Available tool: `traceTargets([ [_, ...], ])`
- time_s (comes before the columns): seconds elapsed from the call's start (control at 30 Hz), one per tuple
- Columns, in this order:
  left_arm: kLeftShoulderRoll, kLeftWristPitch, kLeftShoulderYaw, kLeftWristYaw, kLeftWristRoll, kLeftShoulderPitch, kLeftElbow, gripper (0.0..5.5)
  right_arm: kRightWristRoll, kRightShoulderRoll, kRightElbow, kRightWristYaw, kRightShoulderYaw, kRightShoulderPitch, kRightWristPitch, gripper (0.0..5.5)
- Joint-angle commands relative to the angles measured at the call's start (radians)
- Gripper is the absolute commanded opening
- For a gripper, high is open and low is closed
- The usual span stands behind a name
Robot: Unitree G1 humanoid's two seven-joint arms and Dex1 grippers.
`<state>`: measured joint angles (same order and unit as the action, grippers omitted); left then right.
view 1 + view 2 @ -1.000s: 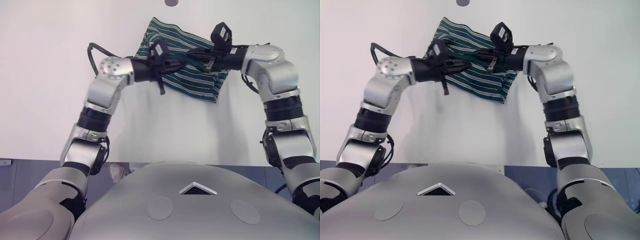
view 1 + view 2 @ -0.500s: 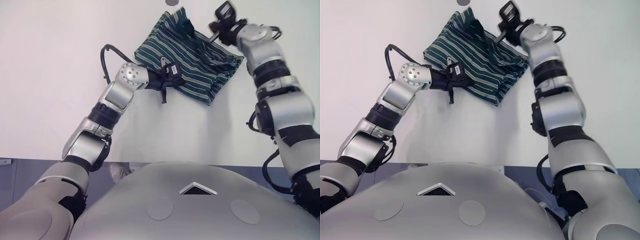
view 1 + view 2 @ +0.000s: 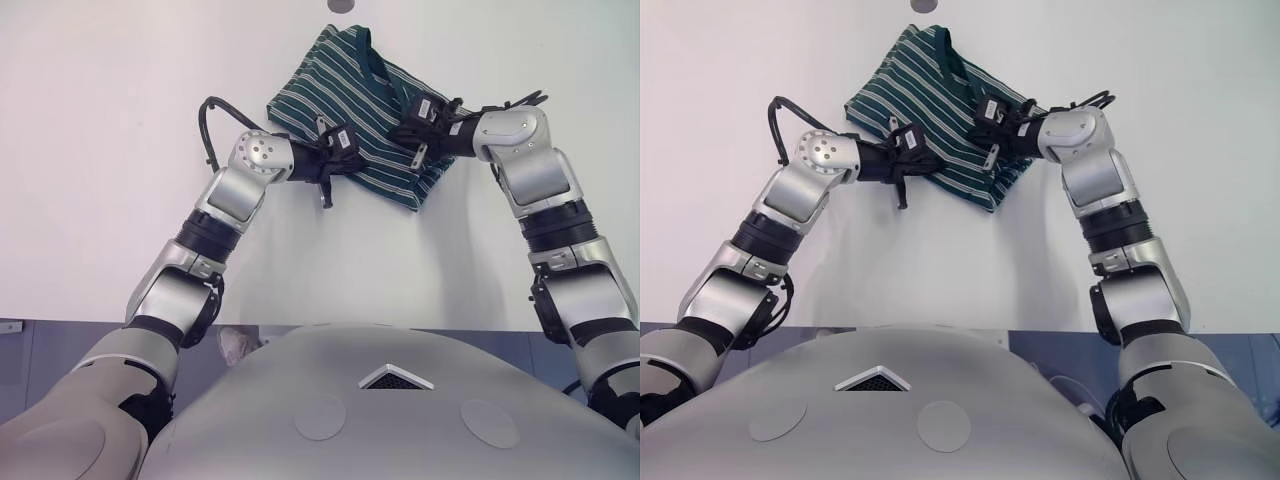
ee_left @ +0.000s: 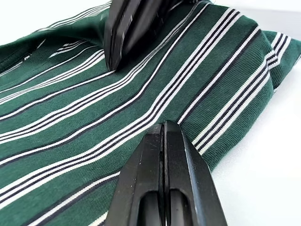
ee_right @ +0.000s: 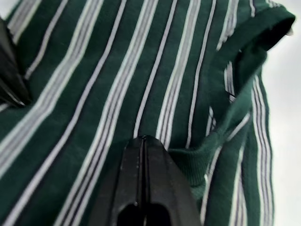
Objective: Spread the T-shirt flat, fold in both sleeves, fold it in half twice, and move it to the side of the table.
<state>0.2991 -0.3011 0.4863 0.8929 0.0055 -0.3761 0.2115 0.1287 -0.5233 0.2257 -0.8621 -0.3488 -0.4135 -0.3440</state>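
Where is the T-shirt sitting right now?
Eye views: the T-shirt lies folded at the far middle of the table, left gripper on its near left edge, right gripper on its right side.

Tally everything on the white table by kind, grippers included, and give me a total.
T-shirt, green with white stripes: 1
Grippers, both shut with tips at the cloth: 2, the left gripper and the right gripper
Dark round spot at the far edge: 1
Total: 4

Green white-striped T-shirt point(image 3: 370, 120) lies folded, rumpled, on the table.
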Motion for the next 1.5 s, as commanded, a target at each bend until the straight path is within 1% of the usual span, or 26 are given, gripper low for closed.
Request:
traceTargets([
  [0.03,0.037,-0.042,0.022,0.007,0.035,0.039,0.020,0.00,0.087,-0.052,0.108,0.115,0.034,-0.076,0.033,0.04],
  [0.13,0.038,-0.042,0.021,0.005,0.036,0.040,0.018,0.00,0.088,-0.063,0.163,0.110,0.051,-0.118,0.057,0.04],
  [0.3,0.043,-0.026,0.026,0.002,0.048,0.034,0.022,0.00,0.124,-0.070,0.258,0.047,-0.015,-0.076,0.138,0.04],
  [0.37,0.066,0.001,0.037,0.015,0.064,0.031,0.022,0.00,0.150,-0.095,0.260,-0.007,-0.060,-0.040,0.180,0.04],
  [0.43,0.127,0.056,0.046,0.038,0.098,0.019,0.038,0.00,0.146,-0.202,0.116,-0.185,-0.148,0.072,0.259,0.04],
  [0.47,0.165,0.089,0.043,0.048,0.115,0.008,0.055,0.00,0.087,-0.255,-0.011,-0.288,-0.167,0.138,0.248,0.04],
  [0.5,0.206,0.130,0.037,0.058,0.133,-0.002,0.075,0.00,0.006,-0.287,-0.142,-0.365,-0.165,0.190,0.208,0.04],
  [0.57,0.267,0.206,0.026,0.058,0.161,-0.019,0.119,0.00,-0.138,-0.304,-0.343,-0.426,-0.136,0.241,0.099,0.04],
  [0.6,0.288,0.242,0.021,0.055,0.170,-0.027,0.139,0.00,-0.186,-0.296,-0.407,-0.424,-0.117,0.247,0.056,0.04],
  [0.63,0.300,0.275,0.009,0.047,0.170,-0.031,0.154,0.00,-0.219,-0.258,-0.437,-0.389,-0.092,0.238,0.013,0.04],
  [0.7,0.305,0.318,-0.024,0.050,0.140,-0.028,0.148,0.00,-0.231,-0.176,-0.427,-0.282,-0.045,0.212,-0.034,0.04],
  [0.77,0.309,0.317,-0.071,0.079,0.072,0.001,0.076,0.33,-0.233,-0.143,-0.422,-0.211,-0.002,0.204,-0.044,0.39],
  [0.93,0.388,0.306,-0.223,0.107,-0.048,0.104,-0.126,1.30,-0.220,-0.221,-0.471,-0.194,0.050,0.281,-0.013,1.45],
  [1.0,0.447,0.385,-0.257,0.118,-0.030,0.129,-0.132,1.69,-0.224,-0.258,-0.549,-0.191,0.083,0.342,0.045,1.88],
  [1.07,0.518,0.507,-0.241,0.125,0.053,0.142,-0.047,2.09,-0.217,-0.317,-0.648,-0.216,0.088,0.442,0.113,2.32],
  [1.13,0.545,0.638,-0.211,0.099,0.137,0.130,0.059,2.16,-0.160,-0.323,-0.651,-0.192,0.054,0.486,0.185,2.54],
  [1.23,0.542,0.859,-0.168,0.020,0.259,0.077,0.208,2.16,-0.043,-0.275,-0.586,-0.136,-0.030,0.477,0.310,2.54],
  [1.3,0.534,0.963,-0.135,-0.002,0.310,0.051,0.273,2.16,0.019,-0.246,-0.545,-0.115,-0.080,0.460,0.384,2.54],
  [1.4,0.511,1.064,-0.099,0.010,0.308,0.041,0.288,2.16,0.083,-0.214,-0.506,-0.094,-0.128,0.424,0.475,2.54],
  [1.5,0.508,1.141,-0.075,0.016,0.293,0.046,0.263,2.16,0.124,-0.213,-0.481,-0.089,-0.152,0.406,0.540,2.54],
])
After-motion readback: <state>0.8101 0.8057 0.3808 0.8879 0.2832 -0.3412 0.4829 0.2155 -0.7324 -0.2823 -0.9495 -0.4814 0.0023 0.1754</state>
